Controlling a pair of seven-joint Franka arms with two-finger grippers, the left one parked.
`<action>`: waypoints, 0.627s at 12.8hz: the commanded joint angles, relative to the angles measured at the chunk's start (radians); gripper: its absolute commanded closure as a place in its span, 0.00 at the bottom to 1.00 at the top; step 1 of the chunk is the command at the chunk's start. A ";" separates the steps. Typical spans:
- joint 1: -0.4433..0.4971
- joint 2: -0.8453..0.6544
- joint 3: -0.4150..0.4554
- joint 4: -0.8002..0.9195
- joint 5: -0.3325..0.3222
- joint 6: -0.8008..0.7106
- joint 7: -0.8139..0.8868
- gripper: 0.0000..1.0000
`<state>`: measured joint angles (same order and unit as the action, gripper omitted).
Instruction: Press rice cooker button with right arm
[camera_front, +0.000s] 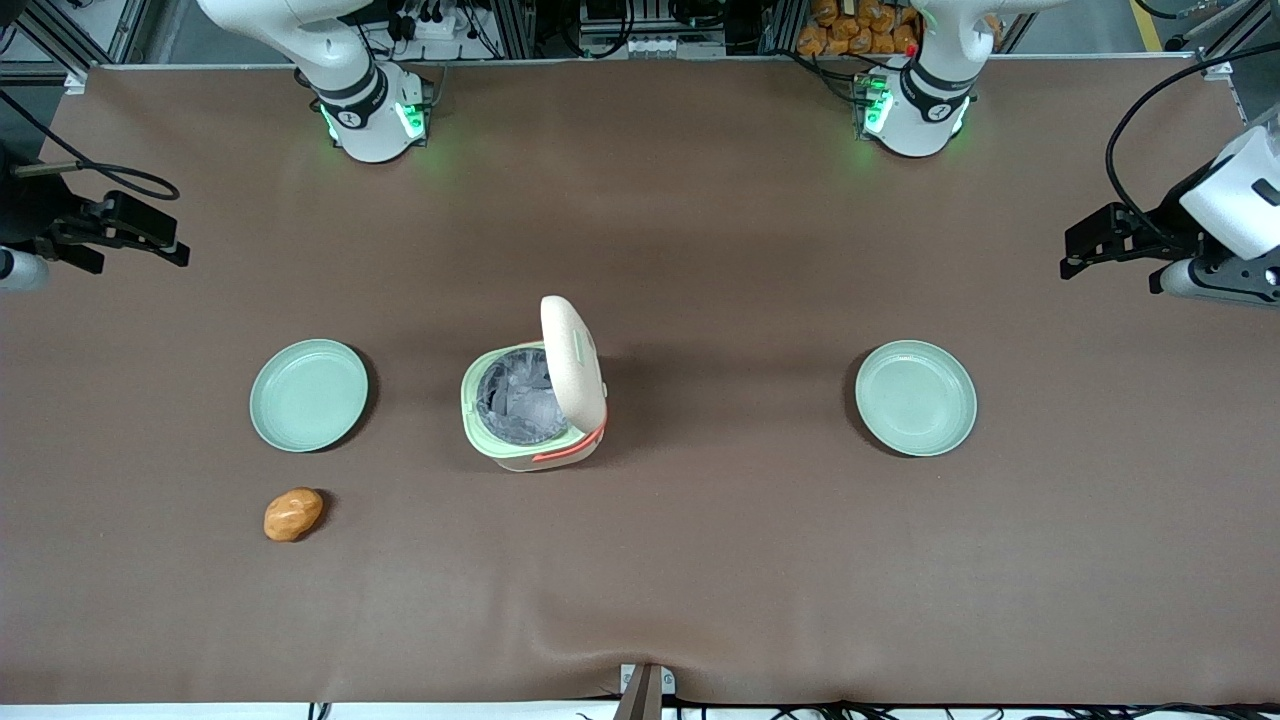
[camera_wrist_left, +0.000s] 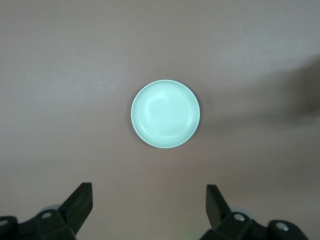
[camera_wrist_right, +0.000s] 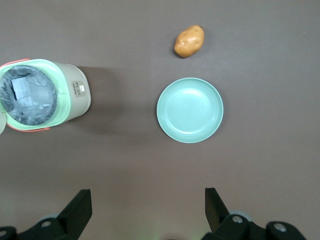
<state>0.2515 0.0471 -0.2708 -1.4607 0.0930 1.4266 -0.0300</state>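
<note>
The cream-beige rice cooker (camera_front: 520, 440) stands at the middle of the table with its lid (camera_front: 572, 360) raised, showing the pale green rim and grey inner pot. It also shows in the right wrist view (camera_wrist_right: 75, 100), with a small control panel (camera_wrist_right: 78, 89) on its side wall. My right gripper (camera_front: 120, 240) hangs above the table toward the working arm's end, well apart from the cooker. In the right wrist view the gripper (camera_wrist_right: 147, 200) is open and empty over bare table, beside a mint-green plate.
A mint-green plate (camera_front: 309, 394) (camera_wrist_right: 190, 110) lies between the gripper and the cooker. A potato (camera_front: 293, 514) (camera_wrist_right: 189, 41) lies nearer the front camera than that plate. A second plate (camera_front: 916, 397) (camera_wrist_left: 165, 114) lies toward the parked arm's end.
</note>
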 joint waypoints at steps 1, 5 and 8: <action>-0.038 -0.050 0.016 -0.035 -0.038 -0.011 -0.013 0.00; -0.052 -0.116 0.016 -0.127 -0.081 -0.018 -0.014 0.00; -0.052 -0.145 0.016 -0.154 -0.096 -0.014 -0.021 0.00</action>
<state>0.2149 -0.0404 -0.2710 -1.5560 0.0186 1.3969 -0.0349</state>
